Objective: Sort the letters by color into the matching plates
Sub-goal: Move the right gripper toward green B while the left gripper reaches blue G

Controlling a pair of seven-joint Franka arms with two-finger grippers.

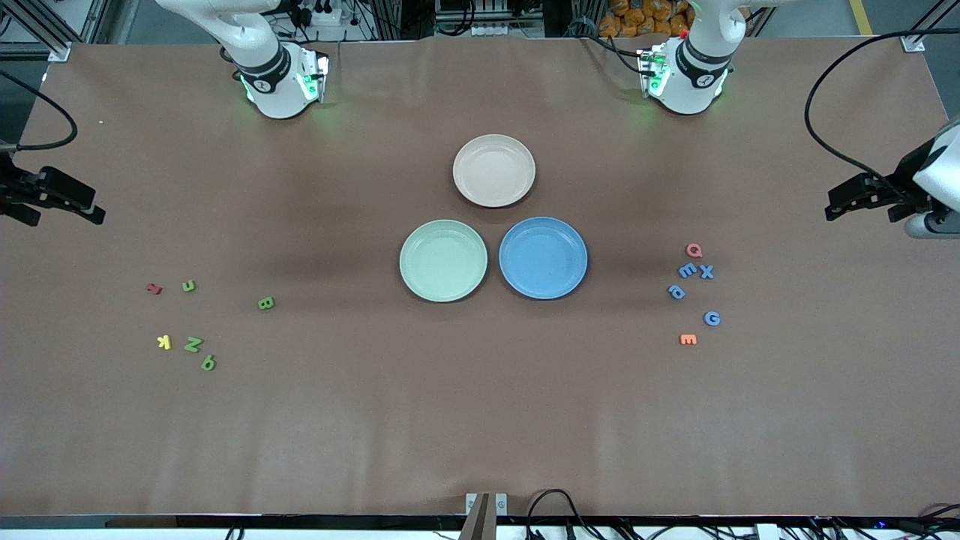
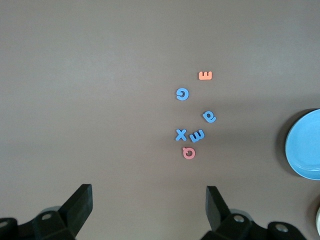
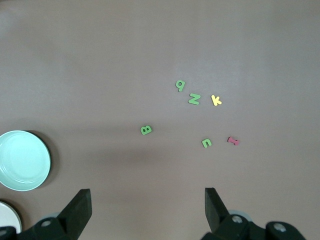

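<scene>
While the left arm moved and the right arm waited at the ends of the counter (image 1: 480, 420), nothing had yet been sorted: the green plate (image 1: 443, 260), the blue plate (image 1: 543, 257) and the beige-pink plate (image 1: 494, 170) sat bare at the middle. The left hand (image 1: 862, 196) hung with its fingers spread wide and gripping nothing, over the left arm's end of the counter; the right hand (image 1: 56, 196) hung likewise spread and unladen over the right arm's end. The blue letters (image 1: 694, 289) lay in a loose cluster toward the left arm's end, between the left hand and the blue plate, with a red letter (image 1: 694, 250) and an orange letter (image 1: 688, 339) among them. The green letters (image 1: 196, 330) lay scattered toward the right arm's end, with a yellow letter (image 1: 164, 342) and a dark red letter (image 1: 154, 288) beside them. Each colour sat on its nearer arm's side, so I judge the left arm suited the blue set and the right the green, each carrying inward toward the plates.
</scene>
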